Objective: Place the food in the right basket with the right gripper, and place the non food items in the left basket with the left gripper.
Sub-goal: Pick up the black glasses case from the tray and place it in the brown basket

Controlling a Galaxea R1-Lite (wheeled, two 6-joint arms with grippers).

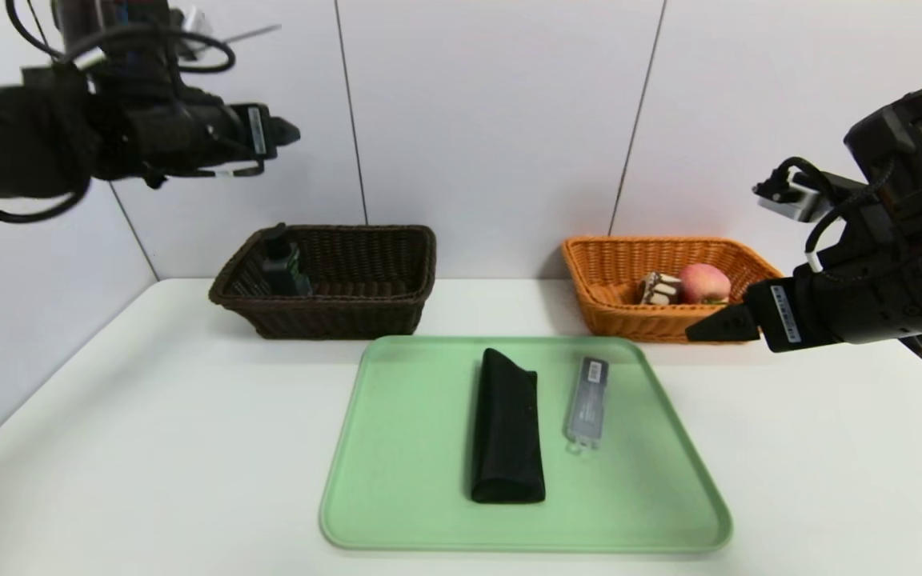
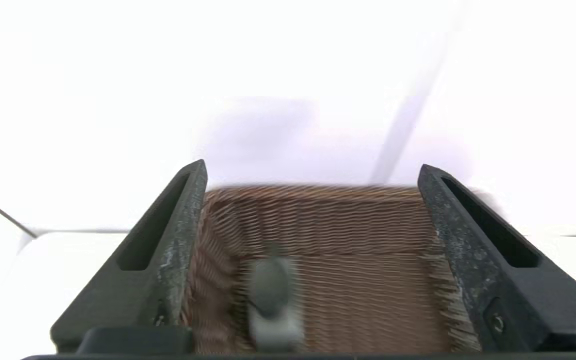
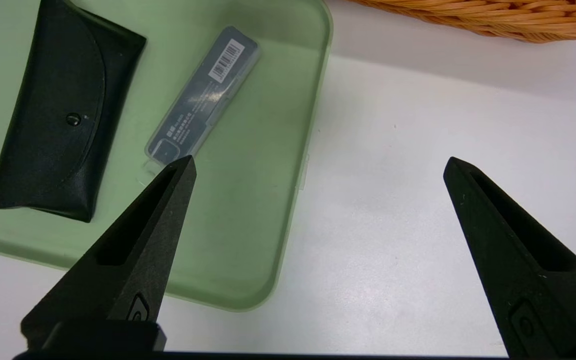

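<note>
Left gripper [image 1: 289,132]: hanging high above the dark brown basket [image 1: 365,316], fingers apart (empty).
Pump bottle [image 1: 283,264]: sitting inside it.
Right gripper [image 3: 318,165]: hovering spread wide.

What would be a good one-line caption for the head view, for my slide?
Pump bottle in the brown basket, pouch and case left on the tray, open left gripper raised above.

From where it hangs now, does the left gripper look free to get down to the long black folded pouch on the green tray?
Probably yes. The left gripper is open and empty, high above the dark brown wicker basket. The long black folded pouch lies flat on the green tray, uncovered, apart from the slim clear case.
</note>
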